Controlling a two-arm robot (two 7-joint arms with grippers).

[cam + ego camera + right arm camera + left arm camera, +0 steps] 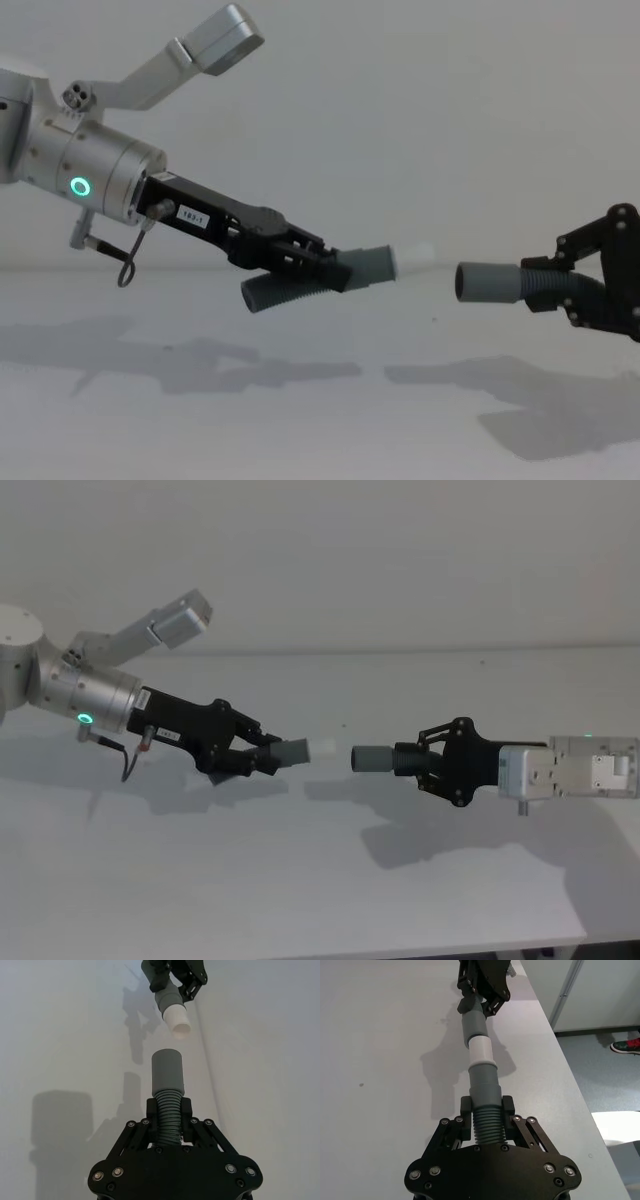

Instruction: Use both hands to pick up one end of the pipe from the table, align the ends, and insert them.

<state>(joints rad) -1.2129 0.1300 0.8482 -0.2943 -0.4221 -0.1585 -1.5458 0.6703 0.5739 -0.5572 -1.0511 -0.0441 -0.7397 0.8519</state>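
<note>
**Two hose pieces held end to end above a white desk**

A plain white desk (300, 890) runs back to a pale wall. Above it, the left gripper (262, 758) reaches in from the left on a silver arm with a green ring light (86, 719), slanting downward. Its jaws are closed on the ribbed body of the left hose piece (290, 752), whose grey cuff ends in a whitish tip (323, 749) pointing right. In the chest view the ribbed tail (262, 293) of this bent piece sticks out below the gripper.

The right gripper (420, 758) comes in level from the right. Its jaws are clamped on the ribbed part of the right hose piece (375, 758), and that piece's open grey cuff faces left.

Both pieces hang clear of the desk and cast shadows on it. The tip and the cuff face each other across a small gap and do not touch. The right wrist view shows the tip tilted slightly off the cuff's line.
</note>
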